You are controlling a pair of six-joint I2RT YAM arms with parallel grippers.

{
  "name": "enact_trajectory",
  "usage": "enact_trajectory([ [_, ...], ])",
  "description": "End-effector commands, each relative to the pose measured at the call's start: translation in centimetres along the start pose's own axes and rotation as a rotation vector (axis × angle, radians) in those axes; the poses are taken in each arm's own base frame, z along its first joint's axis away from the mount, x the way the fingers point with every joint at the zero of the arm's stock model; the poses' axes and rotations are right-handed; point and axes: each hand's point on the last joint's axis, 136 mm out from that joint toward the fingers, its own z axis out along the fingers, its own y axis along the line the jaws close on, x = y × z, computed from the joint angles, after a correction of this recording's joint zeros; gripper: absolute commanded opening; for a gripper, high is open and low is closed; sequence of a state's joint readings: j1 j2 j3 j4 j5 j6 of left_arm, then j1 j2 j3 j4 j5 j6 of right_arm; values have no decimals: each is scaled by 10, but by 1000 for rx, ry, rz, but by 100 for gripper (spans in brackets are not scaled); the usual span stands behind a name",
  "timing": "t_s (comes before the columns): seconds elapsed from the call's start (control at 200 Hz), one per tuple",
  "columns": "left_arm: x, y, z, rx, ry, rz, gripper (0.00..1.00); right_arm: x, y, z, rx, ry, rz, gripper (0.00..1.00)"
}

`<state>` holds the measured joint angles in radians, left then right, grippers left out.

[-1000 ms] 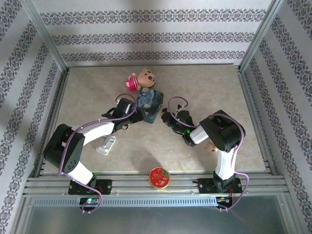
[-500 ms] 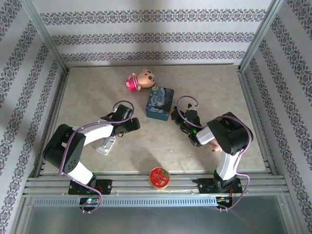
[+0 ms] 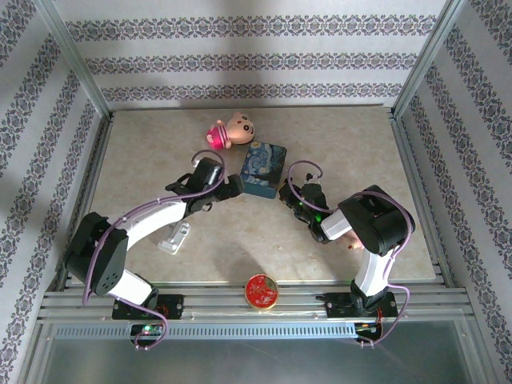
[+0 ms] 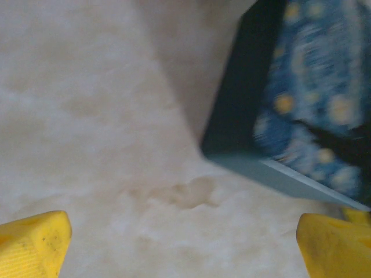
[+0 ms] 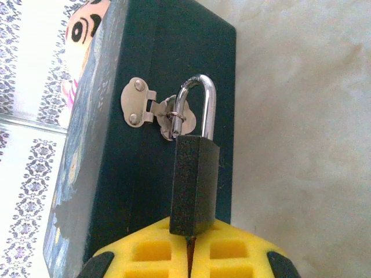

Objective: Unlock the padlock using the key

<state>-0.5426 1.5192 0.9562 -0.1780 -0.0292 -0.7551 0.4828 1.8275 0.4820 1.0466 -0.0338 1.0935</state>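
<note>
Right around the middle of the counter (image 3: 152, 152), a bit toward the far edge, sits the blue tin (image 3: 264, 164). The padlock (image 5: 194, 185) hangs off the hasp (image 5: 142, 104) on the tin's side facing the right arm. The right wrist cam is pretty clear here: the thin silver shackle is looped through the hasp, and the black body points straight back into the right end effector (image 5: 190, 255). Its yellow pads are pinched together on the bottom end of the body, so it's clamped on the padlock.

The right arm is folded up, elbow out toward the right edge, with the forearm angled in at the tin's near right corner. The left arm stretches long from the near left corner. The left end effector (image 4: 185, 249) hangs low over bare counter just beside the tin's left side, fingers spread wide apart.

Compared to half a second ago, the left end effector has slid in closer to the tin. The tin and the right arm look about the same. A second ago both arms were crowded right on the tin.
</note>
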Motion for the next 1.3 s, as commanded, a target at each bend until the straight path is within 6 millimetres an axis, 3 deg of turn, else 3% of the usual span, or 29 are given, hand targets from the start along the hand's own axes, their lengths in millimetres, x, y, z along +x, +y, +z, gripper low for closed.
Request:
enact_trajectory([
  [0.0, -7, -11, 12, -50, -22, 66, 99, -5, 13, -2, -37, -34, -17, 0],
  [0.285, -7, -27, 52, -114, 17, 173, 99, -4, 13, -1, -36, -33, -13, 0],
  [0.41, -2, -16, 57, -169, 40, 205, 99, -5, 12, 0, -33, -39, -8, 0],
  [0.515, 6, -6, 60, -197, 58, 222, 91, -6, 12, 3, -36, -41, -3, 0],
  [0.64, 17, 5, 63, -222, 87, 228, 88, -6, 13, 7, -43, -41, 8, 0],
  [0.869, 39, 28, 67, -275, 142, 241, 68, -9, 13, 9, -45, -56, 17, 0],
  [1.064, 52, 44, 67, -311, 173, 246, 66, -14, 11, 12, -43, -81, 27, 0],
  [1.294, 57, 45, 68, -307, 184, 241, 64, -20, 15, 19, -61, -110, 38, 0],
])
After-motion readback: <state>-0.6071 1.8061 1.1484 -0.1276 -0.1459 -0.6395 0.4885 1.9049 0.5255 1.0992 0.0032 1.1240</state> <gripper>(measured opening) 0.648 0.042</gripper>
